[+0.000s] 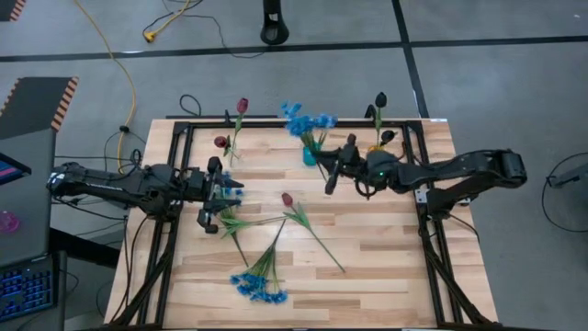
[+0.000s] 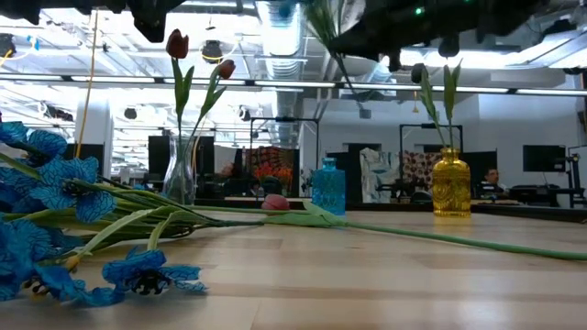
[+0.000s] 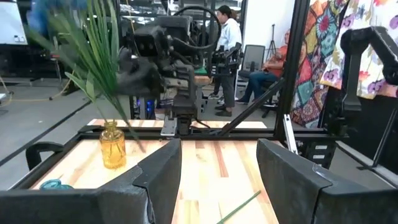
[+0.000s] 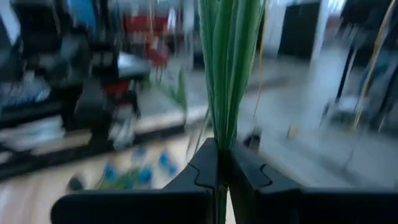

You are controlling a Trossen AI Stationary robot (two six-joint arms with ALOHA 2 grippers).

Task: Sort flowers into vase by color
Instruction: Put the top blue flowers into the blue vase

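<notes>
a light wooden table [image 1: 367, 248] inside a black frame, seen from above. its near half on the right is bare wood, with open room between the two arms in the middle.

the left gripper [image 1: 219, 191] hovers over the table's left side, fingers [image 3: 163, 171] apart and holding nothing. just beside it lie loose flowers: a blue bunch [image 1: 259, 285] near the front edge, its stems fanning back toward the gripper, and a dark red tulip [image 1: 288, 199] whose long stem runs toward the front right.

the right gripper [image 1: 333, 175] is over the back centre, pinched together on a sheaf of green stems [image 4: 227, 68]; its wrist view shows the stems squeezed between the fingers, which the overhead view hides.

along the back edge stand three vases. a clear glass vase [image 2: 181, 170] at back left holds two red tulips [image 2: 177, 43]. a small blue vase [image 2: 328, 187] in the middle stands under blue blossoms [image 1: 303, 119], just beside the right gripper. a yellow vase [image 2: 450, 185] at back right holds near-black buds [image 1: 380, 99]. the level view shows the vase colours plainly.
</notes>
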